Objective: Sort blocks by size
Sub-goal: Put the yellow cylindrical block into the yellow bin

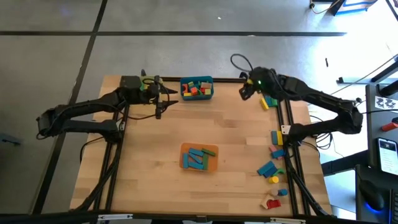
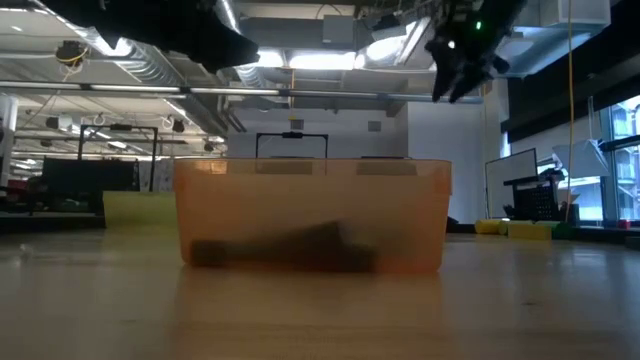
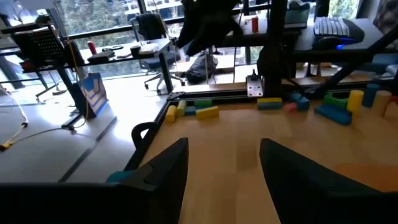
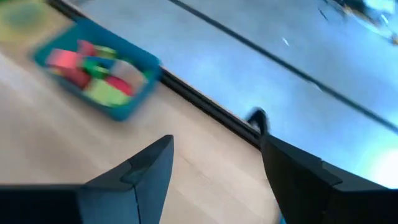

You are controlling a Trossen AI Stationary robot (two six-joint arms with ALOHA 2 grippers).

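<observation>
Now, both claws up in the air, both part open, nothing in either. Left gripper [image 1: 161,101] near the far left side of the table [image 1: 149,162], just beside the teal bin [image 1: 197,98]. Right gripper [image 1: 245,91] on the other side of that same bin, close to the far edge. Empty, likely because between picks and ready to go down for one more block.

Sorted by size, it seems: small mixed blocks [image 1: 196,89] in red, green and yellow in the teal bin. Long blue blocks [image 1: 198,158] in the orange bin [image 1: 213,165], in the middle of the table. Loose blocks [image 1: 273,168] in a line down the right side, by the right arm's rail, well apart from the bins. Nearest to the right gripper: a yellow and green pair [image 1: 267,102], so probably the next to go.

Hard to see: the yellow bin [image 2: 140,208], mostly under the left arm from above, only a strip of it at table level. Through the orange wall at table level, just dark lumps, no colour to tell. Right wrist view smeared, so the blocks in the teal bin only rough blobs, maybe four or five. Last blocks at the near right corner in plain view beside the rail.
</observation>
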